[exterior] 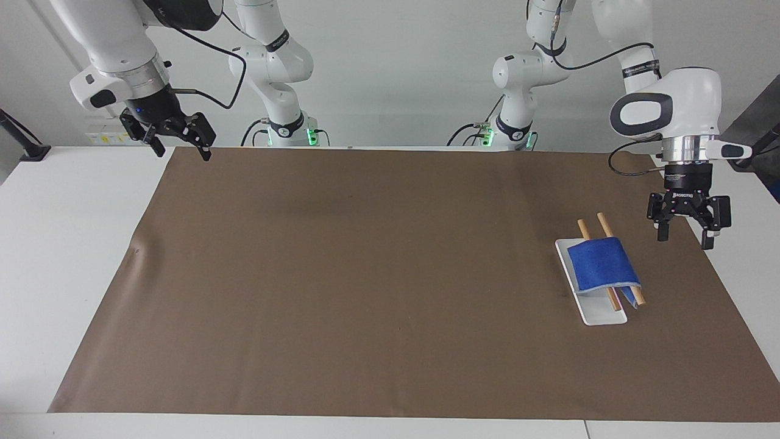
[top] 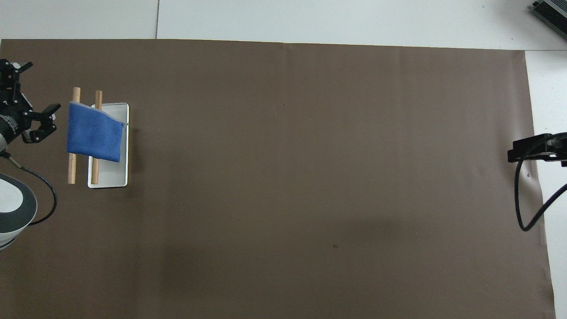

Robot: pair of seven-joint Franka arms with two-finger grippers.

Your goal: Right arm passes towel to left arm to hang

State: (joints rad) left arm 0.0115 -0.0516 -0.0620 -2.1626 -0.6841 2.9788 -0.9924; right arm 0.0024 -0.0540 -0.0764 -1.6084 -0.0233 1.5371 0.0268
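Towel (exterior: 602, 266) royal blue, grey-hemmed; draped over two wooden rods (exterior: 609, 228).

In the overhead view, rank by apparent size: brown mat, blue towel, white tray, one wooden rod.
1. Brown mat, by far the largest.
2. White tray and blue towel: look alike; the towel covers part of the tray, so unranked.
3. Wooden rod, the thinnest.
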